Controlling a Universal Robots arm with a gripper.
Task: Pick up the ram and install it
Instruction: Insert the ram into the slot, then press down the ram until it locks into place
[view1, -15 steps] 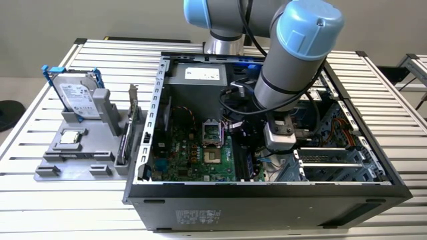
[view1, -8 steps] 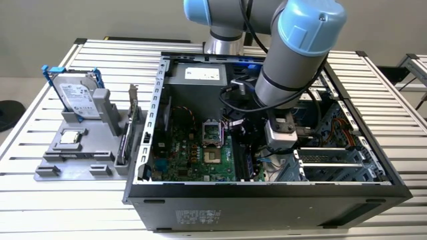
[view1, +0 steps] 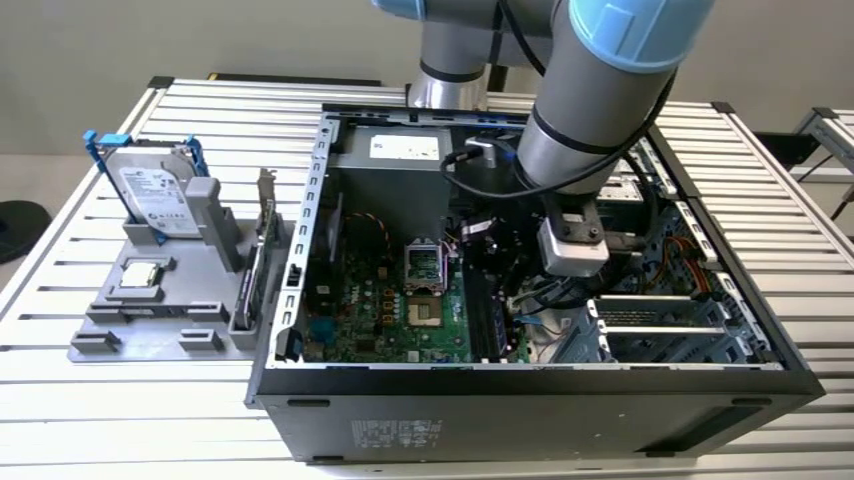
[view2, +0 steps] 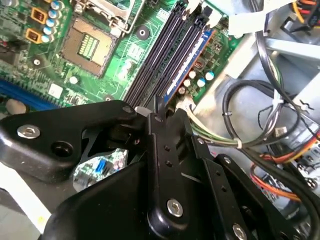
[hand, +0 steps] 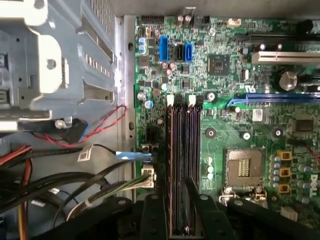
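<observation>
Arm down inside the open computer case (view1: 534, 400), right over the memory slots.

On the green board (hand: 235, 135), the gripper (view2: 157, 112) sits at the dark slots (hand: 182, 165), fingers open, the ram (view2: 159, 102) in the outer slot.

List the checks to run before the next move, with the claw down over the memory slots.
1. Ram held in claw: not ok, the fingers are open.
2. Memory slots empty: not ok, the ram is in the outer one.
3. Ram parallel to slots: ok.
4. Cables clear of slots: ok, they lie beside them.
5. White slot latches open: cannot tell.
6. Ram seated: cannot tell, but it is in the outer slot.
</observation>
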